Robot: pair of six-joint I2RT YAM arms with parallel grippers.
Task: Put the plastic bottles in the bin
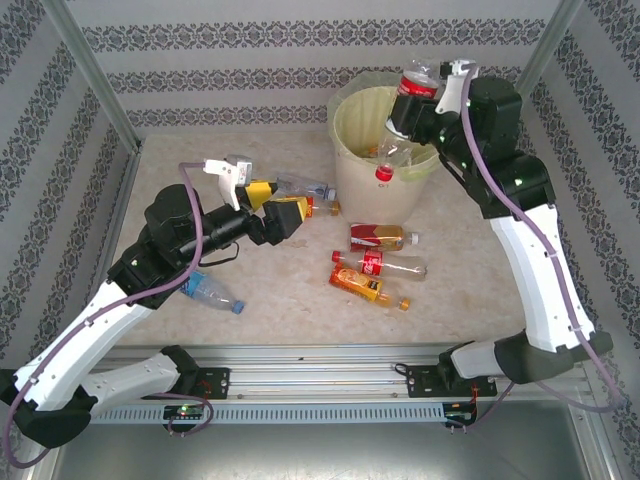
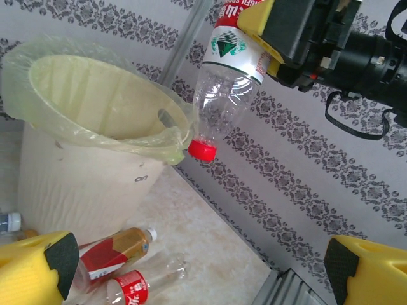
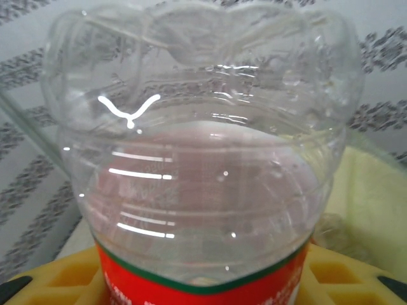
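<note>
My right gripper (image 1: 413,102) is shut on a clear plastic bottle (image 1: 402,125) with a red label. It holds the bottle upside down, and the red cap (image 1: 384,173) hangs at the near rim of the bin (image 1: 349,122). The bin is a cream bucket with a pale yellow-green liner. In the left wrist view the held bottle (image 2: 226,95) hangs beside the bin (image 2: 76,184), cap (image 2: 202,150) at rim height. In the right wrist view the bottle (image 3: 197,159) sits between the yellow fingers (image 3: 54,279). My left gripper (image 1: 281,205) stands open and empty above the table, left of the bin.
Three bottles (image 1: 383,237) (image 1: 380,265) (image 1: 368,287) lie in front of the bin. A blue-labelled bottle (image 1: 212,292) lies under my left arm, and another bottle (image 1: 305,187) lies by the left gripper. Patterned walls and metal posts enclose the table.
</note>
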